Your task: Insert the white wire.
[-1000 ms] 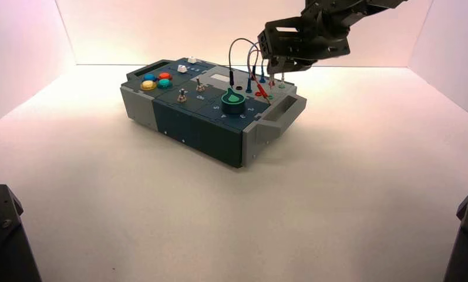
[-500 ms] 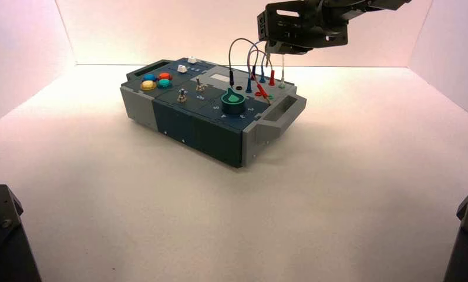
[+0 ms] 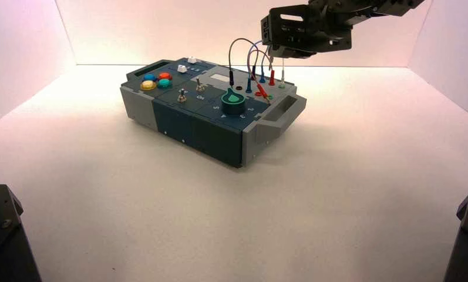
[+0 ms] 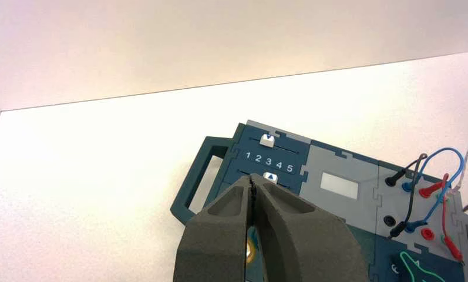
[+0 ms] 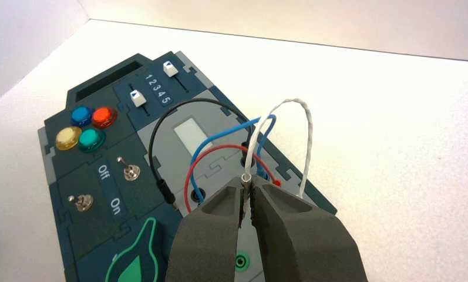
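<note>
The white wire [image 5: 290, 104] arches above the box's [image 3: 202, 126] socket panel. My right gripper [image 5: 247, 202] is shut on one of its slim pale plugs [image 5: 245, 183] and holds it in the air above a green socket [image 5: 241, 260]. The wire's other end runs down to the panel's outer edge [image 5: 300, 191]. In the high view the right gripper [image 3: 272, 57] hangs over the panel's far right corner, with a pale plug [image 3: 282, 75] standing below it. My left gripper [image 4: 252, 179] is shut and empty, looking at the box's slider end; it is out of the high view.
A black wire [image 5: 161, 126], a blue wire [image 5: 219, 138] and a red wire [image 5: 211, 154] crowd the same panel. A green knob [image 3: 233, 101], two toggle switches [image 5: 128, 171], coloured buttons [image 5: 84, 130] and two sliders [image 5: 138, 97] fill the rest of the box.
My right gripper has risen and shifted slightly right above the socket panel, still shut on the white plug. The box has not moved.
</note>
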